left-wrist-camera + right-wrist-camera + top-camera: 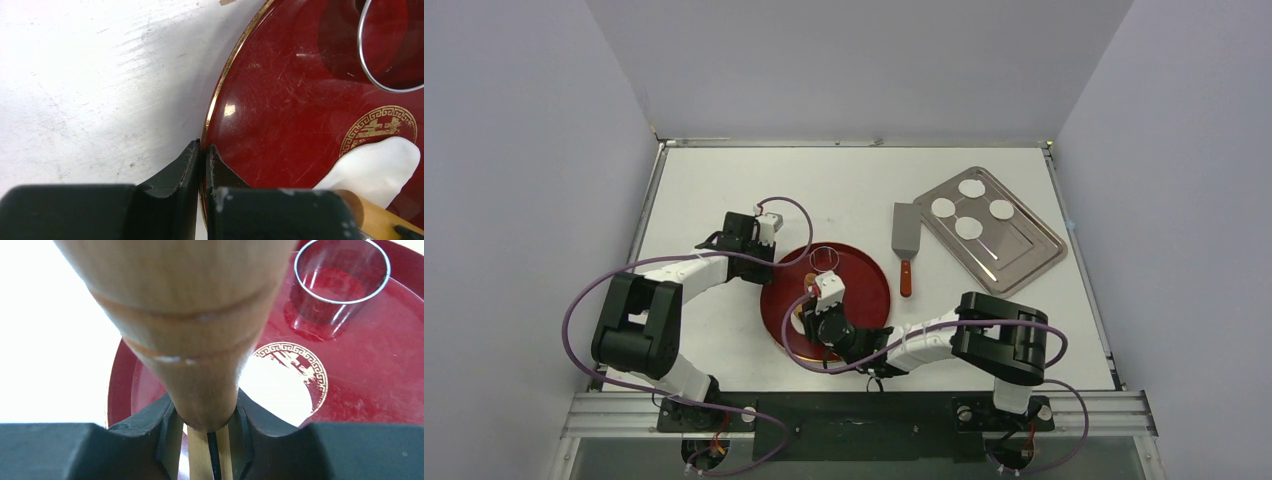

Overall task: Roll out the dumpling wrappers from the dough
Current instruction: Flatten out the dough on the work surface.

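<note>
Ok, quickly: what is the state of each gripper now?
Left gripper: closed on the rim of the red plate.
Right gripper: closed on the wooden rolling pin.

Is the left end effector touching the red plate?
Touching. The left wrist view shows the left end effector shut on the gold rim of the red plate, one finger on each side of the edge with no gap.

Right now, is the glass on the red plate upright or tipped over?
Upright. The glass stands on its base on the plate, with its round rim facing up.
</note>
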Robot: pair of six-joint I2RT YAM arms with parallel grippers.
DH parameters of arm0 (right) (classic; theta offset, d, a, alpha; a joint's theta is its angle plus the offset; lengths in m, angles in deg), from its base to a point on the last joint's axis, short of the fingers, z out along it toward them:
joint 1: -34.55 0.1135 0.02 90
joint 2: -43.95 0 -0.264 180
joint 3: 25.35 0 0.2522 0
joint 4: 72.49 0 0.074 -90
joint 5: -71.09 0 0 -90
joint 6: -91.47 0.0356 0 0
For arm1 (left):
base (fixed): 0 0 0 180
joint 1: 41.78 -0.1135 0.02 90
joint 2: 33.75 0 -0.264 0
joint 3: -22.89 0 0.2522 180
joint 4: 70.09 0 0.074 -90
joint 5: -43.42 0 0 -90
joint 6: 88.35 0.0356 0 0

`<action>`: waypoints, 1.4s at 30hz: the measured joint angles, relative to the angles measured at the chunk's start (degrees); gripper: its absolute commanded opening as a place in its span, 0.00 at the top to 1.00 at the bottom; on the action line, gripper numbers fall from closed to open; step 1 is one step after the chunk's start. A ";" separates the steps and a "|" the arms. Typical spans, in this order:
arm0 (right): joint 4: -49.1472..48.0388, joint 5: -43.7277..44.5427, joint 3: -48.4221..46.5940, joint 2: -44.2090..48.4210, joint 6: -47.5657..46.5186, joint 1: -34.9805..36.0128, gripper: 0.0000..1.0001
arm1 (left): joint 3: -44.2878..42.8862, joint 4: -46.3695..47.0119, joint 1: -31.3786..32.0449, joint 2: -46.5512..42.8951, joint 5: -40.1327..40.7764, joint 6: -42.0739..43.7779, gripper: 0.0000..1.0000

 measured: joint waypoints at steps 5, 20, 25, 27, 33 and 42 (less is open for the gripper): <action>-7.52 0.31 0.79 -2.73 0.11 0.52 1.00 | 0.00 0.00 -0.28 0.00 0.61 0.17 1.00; -10.01 -4.46 -0.66 -4.94 -1.57 0.59 1.00 | 0.00 -0.09 -0.52 0.00 1.11 0.68 1.00; -10.32 -5.55 -0.55 -4.94 -1.51 0.59 1.00 | 0.00 -0.09 -0.52 0.00 1.11 0.85 1.00; -10.47 -5.90 -0.48 -4.94 -1.51 0.59 1.00 | 0.00 -0.11 -0.52 0.00 1.09 0.92 1.00; -11.65 -7.43 0.28 -4.94 -1.53 0.61 1.00 | 0.00 -0.37 -0.52 0.00 0.90 0.96 1.00; -12.39 -11.50 0.57 -4.94 -3.13 0.24 1.00 | 0.00 -0.63 -0.52 0.00 0.39 1.11 1.00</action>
